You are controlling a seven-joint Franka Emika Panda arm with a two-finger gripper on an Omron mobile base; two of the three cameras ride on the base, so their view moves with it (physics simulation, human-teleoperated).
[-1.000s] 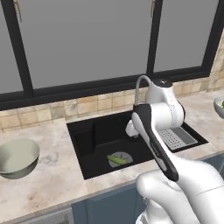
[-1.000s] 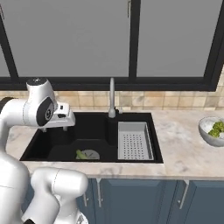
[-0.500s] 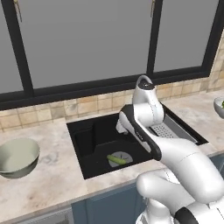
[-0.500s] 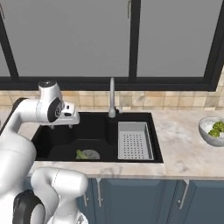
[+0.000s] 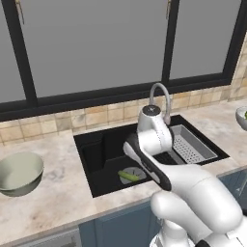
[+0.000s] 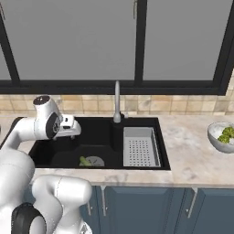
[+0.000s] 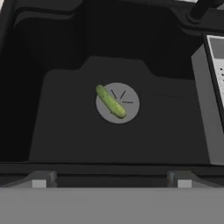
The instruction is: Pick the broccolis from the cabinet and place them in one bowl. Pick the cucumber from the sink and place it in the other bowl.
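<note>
My fingers [image 7: 111,178] hang wide apart, empty, above the sink [image 7: 61,109]. The cucumber [image 7: 110,101] lies across the drain; stiff, light, probably slick, best pinched mid-length across its width.

Black sink [image 7: 61,131] seen from above, cucumber [image 7: 110,101] lying diagonally across the round grey drain [image 7: 127,105], perforated tray [image 7: 217,57] at right edge, jaws spread wide

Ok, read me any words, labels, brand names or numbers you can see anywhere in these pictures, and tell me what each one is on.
There are none to read: no text, label, brand or number stands on the sink, the tap, the perforated tray, the cucumber, either bowl, the counter or the cabinet fronts below.
</note>
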